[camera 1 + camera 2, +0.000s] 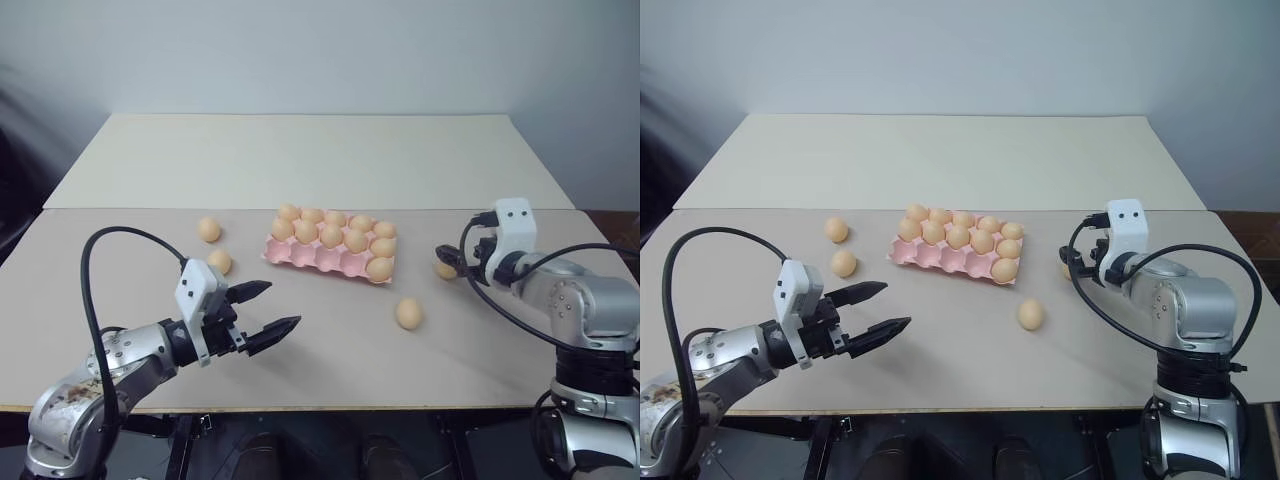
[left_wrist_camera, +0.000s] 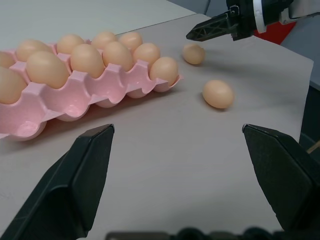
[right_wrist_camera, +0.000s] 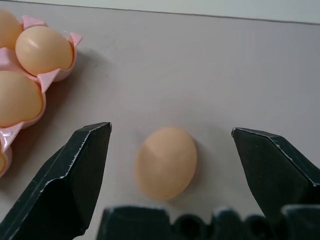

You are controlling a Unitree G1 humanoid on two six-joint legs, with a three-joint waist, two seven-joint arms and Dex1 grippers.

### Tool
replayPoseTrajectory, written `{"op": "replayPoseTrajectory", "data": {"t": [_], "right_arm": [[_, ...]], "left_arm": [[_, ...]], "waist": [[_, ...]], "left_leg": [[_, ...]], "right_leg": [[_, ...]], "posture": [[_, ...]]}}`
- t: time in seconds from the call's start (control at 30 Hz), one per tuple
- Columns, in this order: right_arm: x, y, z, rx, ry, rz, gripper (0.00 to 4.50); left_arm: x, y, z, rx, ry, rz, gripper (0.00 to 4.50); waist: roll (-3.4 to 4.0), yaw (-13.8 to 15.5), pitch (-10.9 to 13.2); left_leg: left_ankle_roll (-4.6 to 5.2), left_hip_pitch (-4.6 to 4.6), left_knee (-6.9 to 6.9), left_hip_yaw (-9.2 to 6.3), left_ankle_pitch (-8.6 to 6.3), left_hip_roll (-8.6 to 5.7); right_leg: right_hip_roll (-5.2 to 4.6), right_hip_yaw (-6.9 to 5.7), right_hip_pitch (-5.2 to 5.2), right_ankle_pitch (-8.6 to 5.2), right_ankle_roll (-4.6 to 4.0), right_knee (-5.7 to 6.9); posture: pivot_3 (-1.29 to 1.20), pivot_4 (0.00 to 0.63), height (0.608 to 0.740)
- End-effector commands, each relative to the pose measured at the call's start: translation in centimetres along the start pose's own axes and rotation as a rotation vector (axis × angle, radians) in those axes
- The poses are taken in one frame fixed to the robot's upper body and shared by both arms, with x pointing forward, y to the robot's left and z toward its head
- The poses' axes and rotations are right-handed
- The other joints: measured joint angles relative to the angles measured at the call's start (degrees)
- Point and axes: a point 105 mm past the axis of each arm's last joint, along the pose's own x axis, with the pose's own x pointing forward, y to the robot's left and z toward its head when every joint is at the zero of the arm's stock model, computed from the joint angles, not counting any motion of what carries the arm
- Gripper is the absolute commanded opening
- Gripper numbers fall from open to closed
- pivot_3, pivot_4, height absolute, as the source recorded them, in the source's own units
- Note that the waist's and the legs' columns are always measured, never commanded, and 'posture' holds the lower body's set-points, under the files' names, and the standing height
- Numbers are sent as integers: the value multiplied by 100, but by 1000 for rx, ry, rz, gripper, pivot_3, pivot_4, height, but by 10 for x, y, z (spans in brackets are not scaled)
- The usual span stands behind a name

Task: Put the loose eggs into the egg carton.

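Eggs, four loose ones, lie on the counter (image 1: pixel 330 150) around the egg carton (image 1: pixel 300 255): two to its left, one in front (image 1: pixel 408 313), one to its right (image 1: pixel 445 269). That right-side egg sits between the spread fingers of the right hand (image 3: pixel 170 150), untouched. To do this well, I'd lower until the fingers flank its widest part, then close gently so it doesn't roll. The left hand (image 1: pixel 272 307) hovers open near the left pair, empty
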Motion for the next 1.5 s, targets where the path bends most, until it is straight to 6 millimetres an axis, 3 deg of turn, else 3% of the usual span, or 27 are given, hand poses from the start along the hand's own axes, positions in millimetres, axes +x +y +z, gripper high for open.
{"op": "replayPoseTrajectory", "data": {"t": [0.03, 0.33, 0.37, 0.47, 0.77, 0.83, 1.13, 1.27, 1.37, 1.5], "right_arm": [[0, -1, 7, -4, -15, -24, 4500], [8, -2, 5, 32, 6, -41, 4500], [9, -2, 4, 38, 17, -45, 4319], [11, -4, 2, 43, 42, -64, 3591], [16, -2, -2, 45, 69, -73, 465], [16, -2, -2, 48, 69, -75, 77], [12, 2, 4, 4, 40, -65, 77], [-2, 7, 23, -86, -12, -64, 77], [-9, 9, 33, -85, -42, -63, 699], [-10, 11, 39, -52, -45, -59, 1973]], "left_arm": [[0, -6, 9, 39, -32, -19, 4482], [1, -7, 11, 41, -35, -17, 4482], [1, -6, 11, 42, -34, -15, 4495], [-1, -6, 11, 43, -33, -10, 4500], [-1, -4, 12, 44, -36, 0, 4500], [-1, -4, 12, 44, -37, 2, 4500], [-1, -3, 12, 47, -35, 6, 4500], [-1, -3, 12, 42, -37, 7, 4500], [-1, -3, 12, 39, -37, 6, 4500], [1, -3, 12, 37, -40, 3, 4500]], "waist": [[0, 0, 0], [0, 0, 0], [0, -1, 0], [0, -1, 0], [0, -1, 0], [0, -1, 0], [0, -1, 0], [1, 0, 0], [1, -3, 0], [1, -3, 0]], "left_leg": [[0, 0, 0, 0, 0, 0], [0, 0, 0, 0, 0, 0], [0, 0, 0, 0, 0, 0], [0, 0, 0, 0, 0, 0], [0, 0, -1, -1, 0, 0], [0, 0, -1, -1, 0, 0], [0, 1, -1, -1, 0, 0], [0, -2, -2, 0, 0, 0], [0, -5, -3, -1, 0, 1], [0, -3, -3, -1, 0, 0]], "right_leg": [[0, 0, 0, 0, 0, 0], [0, -1, 0, 0, 0, -1], [0, -1, 0, 0, 0, -1], [0, -1, 0, 0, 0, -1], [0, -2, 0, 0, 0, -1], [0, -2, 1, 0, 0, -2], [0, -2, 1, 0, 0, -2], [0, -2, -2, 0, 0, -4], [0, -2, -6, 0, 0, -3], [0, -2, -5, 0, 0, -3]], "posture": [[0, 150, 740], [0, 150, 740], [0, 150, 740], [0, 150, 740], [0, 150, 740], [0, 150, 740], [0, 150, 740], [0, 150, 740], [0, 150, 740], [0, 150, 740]]}}
